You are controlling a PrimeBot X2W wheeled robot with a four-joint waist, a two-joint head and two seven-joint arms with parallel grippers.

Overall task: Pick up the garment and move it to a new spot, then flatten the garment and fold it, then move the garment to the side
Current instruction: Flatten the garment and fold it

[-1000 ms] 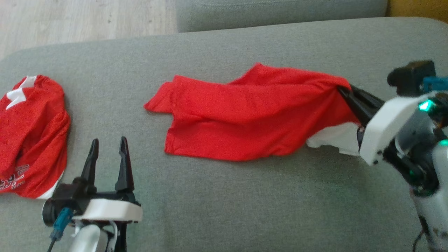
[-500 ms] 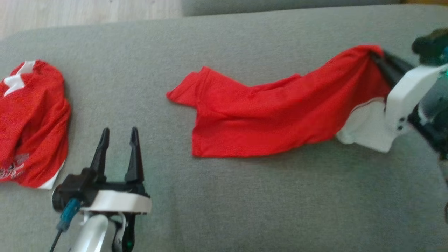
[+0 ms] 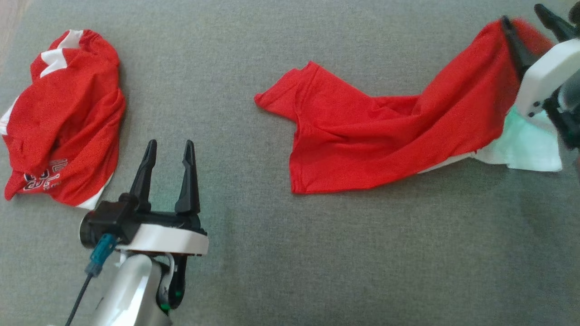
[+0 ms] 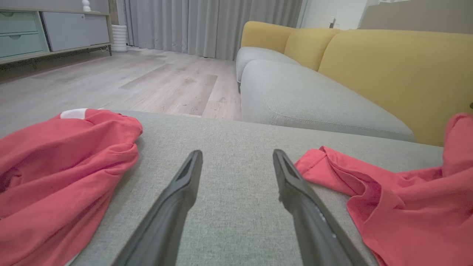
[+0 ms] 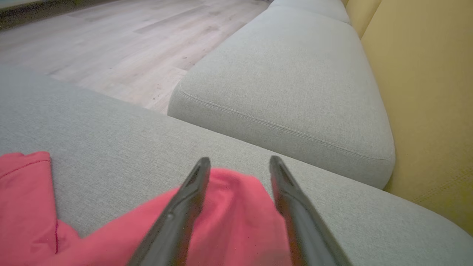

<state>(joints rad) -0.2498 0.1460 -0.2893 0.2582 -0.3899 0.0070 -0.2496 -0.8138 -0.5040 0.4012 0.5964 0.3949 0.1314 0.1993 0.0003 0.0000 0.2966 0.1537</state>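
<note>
The garment [image 3: 385,131], a red shirt with a white part at its right end, lies stretched across the grey cushion [image 3: 317,253], its right edge lifted. My right gripper [image 3: 530,25] is at that lifted edge at the upper right. It is open, and red cloth [image 5: 236,218] still sits blurred between the spread fingers. My left gripper [image 3: 169,147] hovers open over bare cushion at the lower left, holding nothing. In the left wrist view the garment's sleeve [image 4: 399,199] lies just right of my left gripper [image 4: 236,157].
A second red and white shirt [image 3: 63,117] lies bunched at the cushion's left end, also seen in the left wrist view [image 4: 55,166]. Beyond the cushion are another grey seat [image 5: 295,85], a yellow backrest [image 5: 425,92] and wooden floor [image 4: 147,77].
The right gripper's jaws have parted from their hold on the garment's edge. Before that the garment was dragged to the right, away from the other shirt. The head camera tilted down.
</note>
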